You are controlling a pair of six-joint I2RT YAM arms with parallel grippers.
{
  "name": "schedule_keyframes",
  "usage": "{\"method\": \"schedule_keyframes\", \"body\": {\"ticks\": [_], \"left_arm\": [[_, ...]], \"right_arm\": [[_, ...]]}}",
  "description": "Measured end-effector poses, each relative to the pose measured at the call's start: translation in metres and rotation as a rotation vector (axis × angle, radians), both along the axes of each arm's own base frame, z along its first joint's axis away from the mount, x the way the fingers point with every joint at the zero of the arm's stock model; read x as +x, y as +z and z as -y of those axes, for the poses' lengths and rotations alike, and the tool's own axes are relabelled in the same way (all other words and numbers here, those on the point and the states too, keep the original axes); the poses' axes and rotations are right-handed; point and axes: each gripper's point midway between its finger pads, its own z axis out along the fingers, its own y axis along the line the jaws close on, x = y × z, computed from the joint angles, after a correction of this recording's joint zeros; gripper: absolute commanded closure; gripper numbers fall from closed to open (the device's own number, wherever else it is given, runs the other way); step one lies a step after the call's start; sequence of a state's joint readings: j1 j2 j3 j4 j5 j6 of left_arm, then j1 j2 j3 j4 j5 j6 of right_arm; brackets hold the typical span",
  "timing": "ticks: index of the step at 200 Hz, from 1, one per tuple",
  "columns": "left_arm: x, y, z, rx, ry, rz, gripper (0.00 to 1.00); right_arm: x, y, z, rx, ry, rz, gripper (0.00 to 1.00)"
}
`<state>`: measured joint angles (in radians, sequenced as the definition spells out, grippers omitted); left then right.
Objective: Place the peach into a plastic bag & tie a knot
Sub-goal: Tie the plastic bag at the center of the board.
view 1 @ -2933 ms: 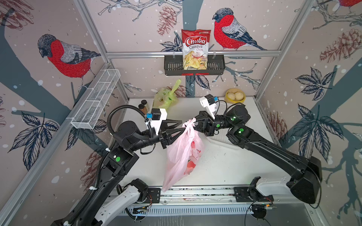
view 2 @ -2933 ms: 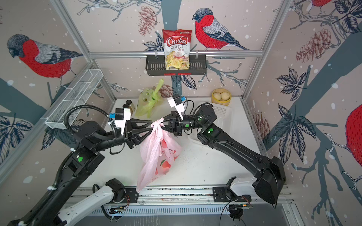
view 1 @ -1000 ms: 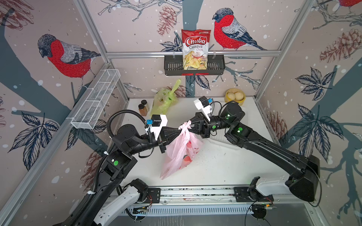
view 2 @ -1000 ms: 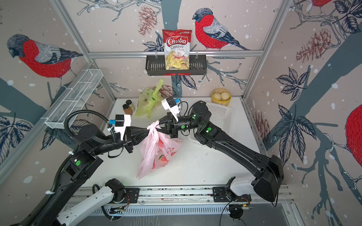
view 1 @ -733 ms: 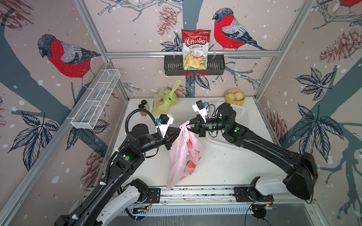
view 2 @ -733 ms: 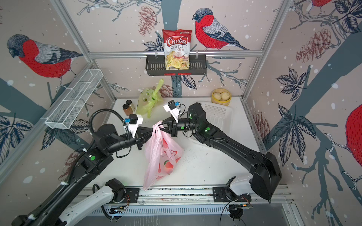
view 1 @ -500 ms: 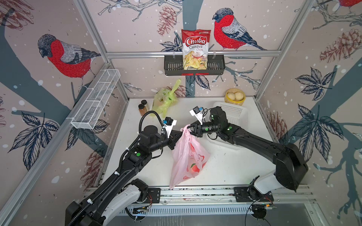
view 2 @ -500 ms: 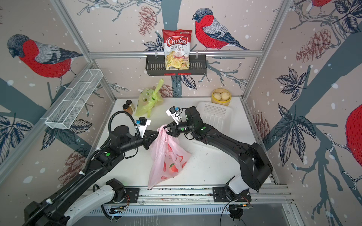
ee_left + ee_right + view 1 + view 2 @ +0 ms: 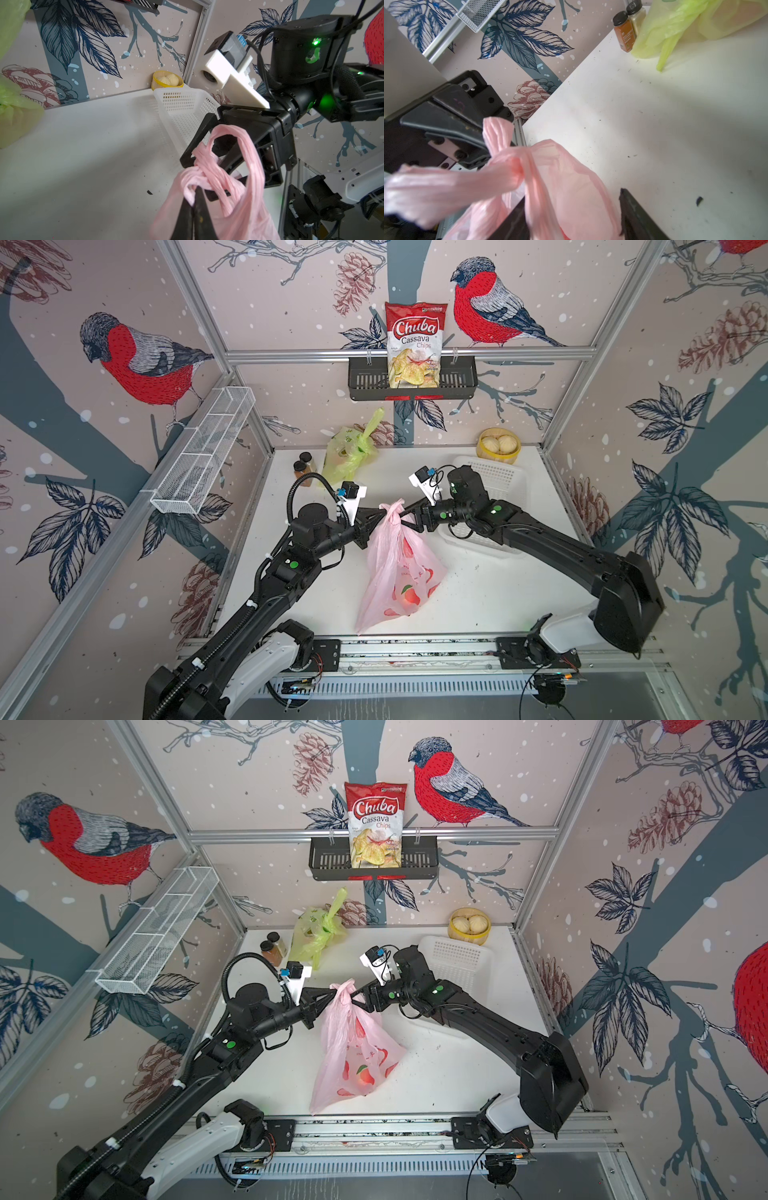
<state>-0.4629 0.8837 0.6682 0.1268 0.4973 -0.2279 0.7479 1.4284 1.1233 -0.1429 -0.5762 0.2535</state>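
nearest, close to the front edge of the desk [image 9: 478,605] and about midway along it, the bottom of the pink plastic bag [image 9: 399,572] rests on the white top, its neck drawn up toward the desk's middle. the peach [image 9: 363,1078] sits low inside, showing only as a reddish patch through the film and hard to tell from the fruit printed on it. the bag's top is twisted into a knot [image 9: 395,511], with a loop [image 9: 228,133] standing up above it. the left gripper [image 9: 384,512] comes in from the left edge side, its jaws pressed together on a pinch of pink film at the knot; the left wrist view shows the two fingers [image 9: 200,212] closed with plastic between them. the right gripper [image 9: 406,514] faces it from the other side, jaws spread well apart, a strand of the bag passing between its fingers. farther back, a white basket [image 9: 498,481] lies near the right edge. at the back edge, left of the middle, stand two spice bottles [image 9: 302,468] beside a green bag [image 9: 351,448]; a yellow bowl [image 9: 497,446] of pale buns sits in the back right corner. on the back wall a chips bag [image 9: 415,344] stands in a black rack [image 9: 365,381], and a white wire shelf [image 9: 199,456] hangs on the left wall.
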Motion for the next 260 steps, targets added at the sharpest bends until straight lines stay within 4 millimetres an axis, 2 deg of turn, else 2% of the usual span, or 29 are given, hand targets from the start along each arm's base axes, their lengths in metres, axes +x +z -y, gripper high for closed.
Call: {"method": "schedule_keyframes", "body": {"ticks": [35,65,72,93,112,135,162,216,260], "left_arm": [[0.001,0.001,0.001,0.0,-0.001,-0.001,1.0],[0.001,0.002,0.002,0.0,-0.008,-0.003,1.0],[0.001,0.002,0.002,0.0,-0.008,-0.004,1.0],[0.001,0.001,0.003,0.001,-0.017,-0.009,1.0],[0.001,0.001,0.004,0.002,-0.023,-0.013,1.0],[0.001,0.001,0.005,0.003,-0.026,-0.016,1.0],[0.001,0.0,0.006,0.004,-0.03,-0.022,1.0],[-0.002,-0.001,0.008,0.003,-0.051,-0.029,1.0],[-0.003,-0.001,0.009,0.002,-0.059,-0.031,1.0]], "right_arm": [[-0.004,0.017,0.016,-0.018,-0.038,0.069,0.25],[-0.006,0.025,0.028,-0.038,-0.072,0.098,0.25],[-0.006,0.027,0.031,-0.041,-0.083,0.105,0.31],[-0.015,0.043,0.038,-0.018,-0.091,0.142,0.59],[-0.033,0.056,0.036,0.021,-0.06,0.162,0.67],[-0.054,0.051,0.026,0.034,0.002,0.149,0.67],[-0.065,0.039,0.012,0.029,0.049,0.107,0.58],[-0.058,0.015,-0.004,-0.009,0.063,0.047,0.52],[-0.056,0.012,-0.007,-0.006,0.073,0.037,0.54]]}}
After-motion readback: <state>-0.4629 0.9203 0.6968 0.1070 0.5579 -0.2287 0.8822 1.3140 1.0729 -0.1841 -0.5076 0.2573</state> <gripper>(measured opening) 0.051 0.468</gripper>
